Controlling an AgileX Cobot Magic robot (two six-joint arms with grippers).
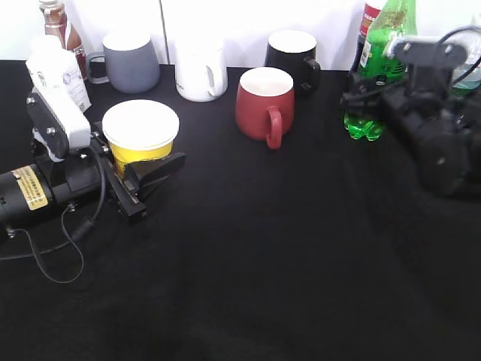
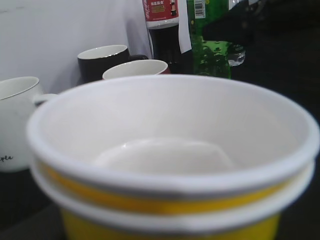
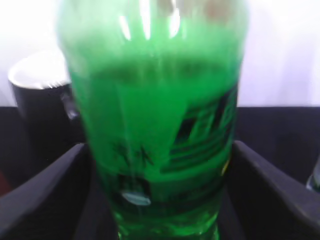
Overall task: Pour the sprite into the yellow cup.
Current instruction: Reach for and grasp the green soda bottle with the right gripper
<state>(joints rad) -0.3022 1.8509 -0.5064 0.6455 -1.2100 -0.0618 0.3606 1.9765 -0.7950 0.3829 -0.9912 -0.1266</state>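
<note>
The yellow cup (image 1: 140,143), white inside, is held at the left above the black table. My left gripper (image 1: 154,162) is closed around its lower body, with one finger in front and one behind. The cup's rim (image 2: 170,175) fills the left wrist view and hides the fingers. The sprite (image 1: 373,83), a green bottle, stands upright at the back right with its base on the table. My right gripper (image 1: 370,96) is open around it at label height. In the right wrist view the bottle (image 3: 155,125) sits between both fingers (image 3: 159,147).
A red mug (image 1: 263,105) stands mid-table between the cup and the sprite. Black (image 1: 293,54), white (image 1: 200,71) and grey (image 1: 131,64) mugs line the back. A cola bottle (image 1: 367,22) stands behind the sprite and a brown bottle (image 1: 56,22) at the far left.
</note>
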